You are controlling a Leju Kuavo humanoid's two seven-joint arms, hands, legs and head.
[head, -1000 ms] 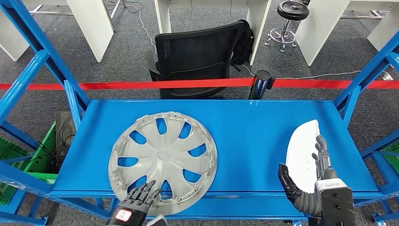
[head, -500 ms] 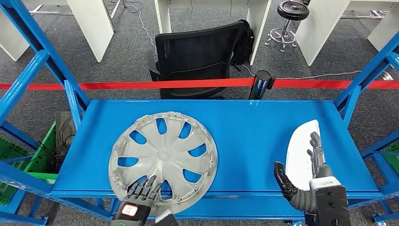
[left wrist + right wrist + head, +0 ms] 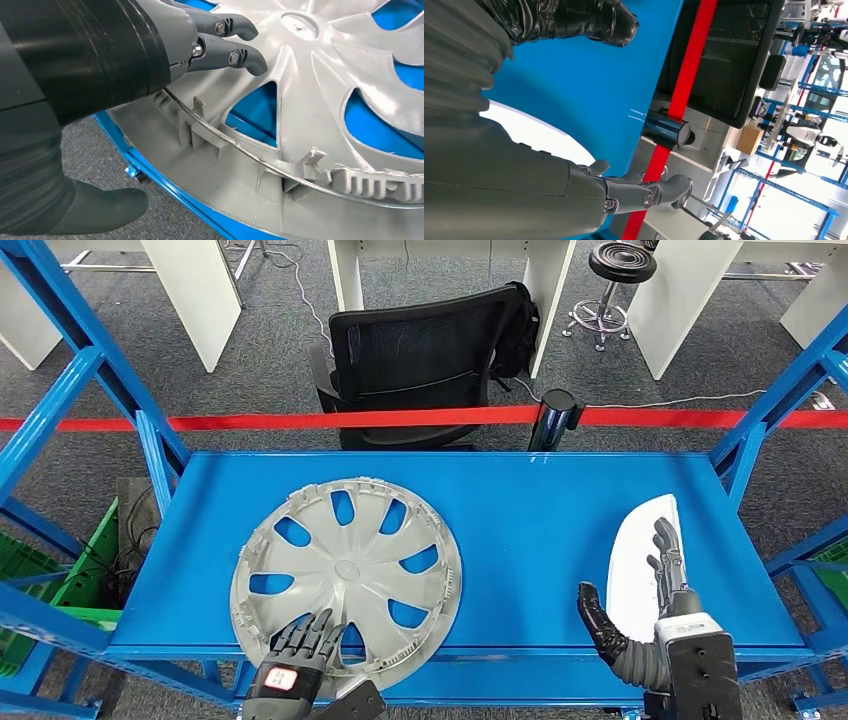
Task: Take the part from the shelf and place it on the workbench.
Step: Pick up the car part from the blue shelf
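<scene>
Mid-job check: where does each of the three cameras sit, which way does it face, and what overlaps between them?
Head view: high on the body, looking forward and down at the blue shelf; left hand and right hand enter from below.
Left wrist view: behind the left hand, facing the hubcap rim.
Right wrist view: behind the right hand, over the white part, toward the red tape.
Shared: hubcap, white part, tape.

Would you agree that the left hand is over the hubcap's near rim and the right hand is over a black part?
Not quite: the part under the right hand is white, as the head view shows. The left hand is indeed over the hubcap's near rim.
</scene>
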